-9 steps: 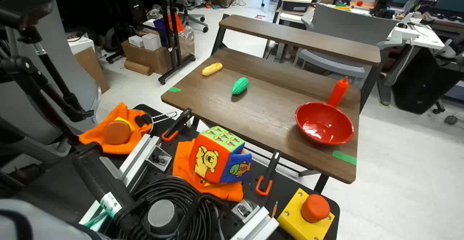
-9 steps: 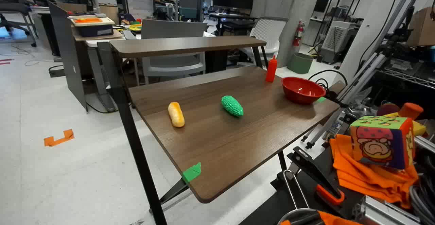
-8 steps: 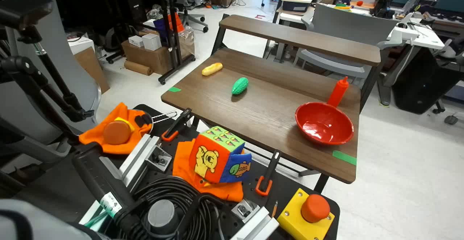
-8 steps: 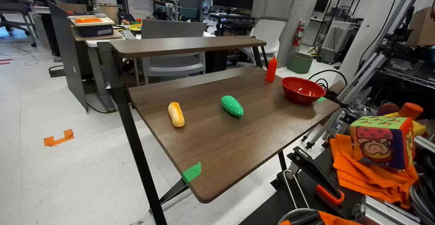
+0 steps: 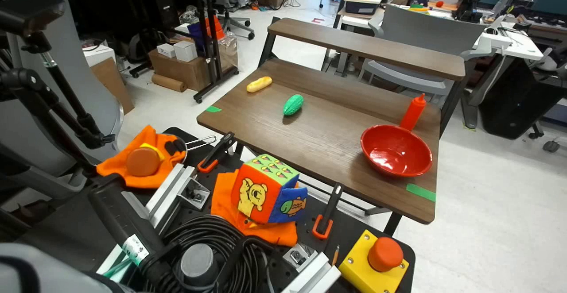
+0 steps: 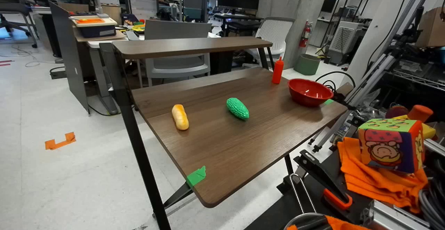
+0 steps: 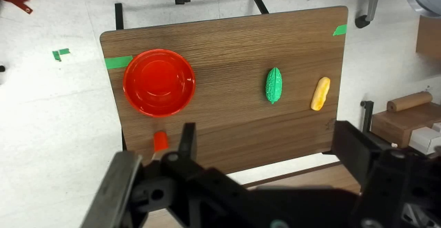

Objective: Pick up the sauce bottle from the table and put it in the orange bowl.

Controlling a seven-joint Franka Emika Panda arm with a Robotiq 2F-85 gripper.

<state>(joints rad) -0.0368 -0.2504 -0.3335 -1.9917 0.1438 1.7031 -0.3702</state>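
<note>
Spread wide, holding nothing, the gripper [image 7: 265, 136] should centre above the sauce bottle [image 7: 160, 141], off its wrist-view left, before lowering

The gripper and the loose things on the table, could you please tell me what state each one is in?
Gripper: open, holding nothing.
Bowl: right way up, empty.
Bottle: standing upright, not in the bowl.
Green toy: lying on its side.
Yellow toy: lying on its side.
</note>
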